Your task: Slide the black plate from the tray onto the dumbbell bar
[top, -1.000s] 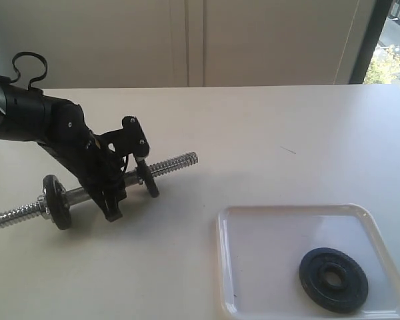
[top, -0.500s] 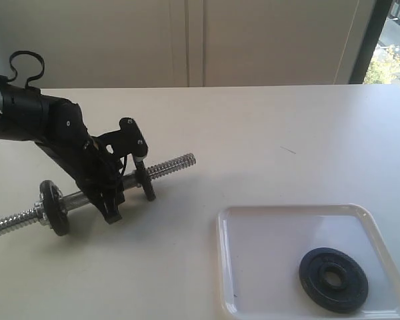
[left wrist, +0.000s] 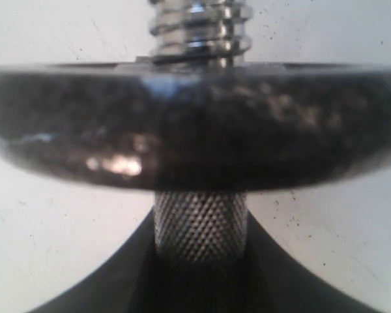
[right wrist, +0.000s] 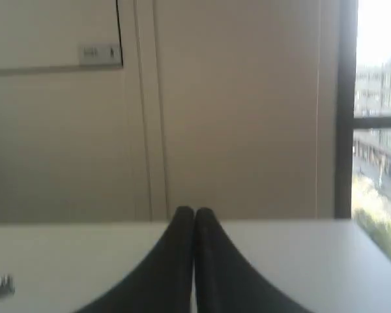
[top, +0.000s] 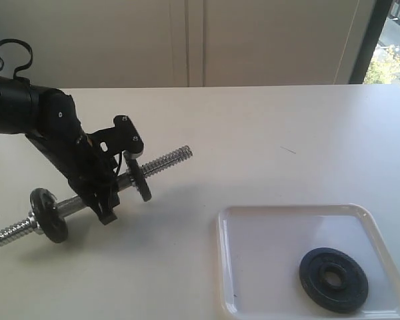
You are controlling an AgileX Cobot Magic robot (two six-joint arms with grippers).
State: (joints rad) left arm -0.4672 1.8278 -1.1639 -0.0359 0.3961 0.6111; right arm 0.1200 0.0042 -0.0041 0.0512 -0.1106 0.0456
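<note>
The black plate [top: 333, 279] lies flat in the white tray [top: 267, 220] at the front right of the table. My left gripper [top: 107, 190] is shut on the dumbbell bar [top: 163, 161], holding its middle between two small black discs, with the threaded right end tilted up off the table. In the left wrist view the knurled dumbbell bar [left wrist: 200, 225] runs out from my left gripper [left wrist: 200, 274], and one fitted disc [left wrist: 195, 124] fills the picture. My right gripper [right wrist: 195, 218] is shut and empty, high above the table; the exterior view does not show it.
The white table [top: 287, 133] stretches behind the tray to a pale wall. A window [top: 393, 47] sits at the far right. The bar's left threaded end [top: 7, 235] reaches the left edge of the exterior view.
My left gripper has lifted and shifted left with the bar; the bar's right end has risen off the table and the whole bar has moved leftward. The plate and tray are unmoved.
</note>
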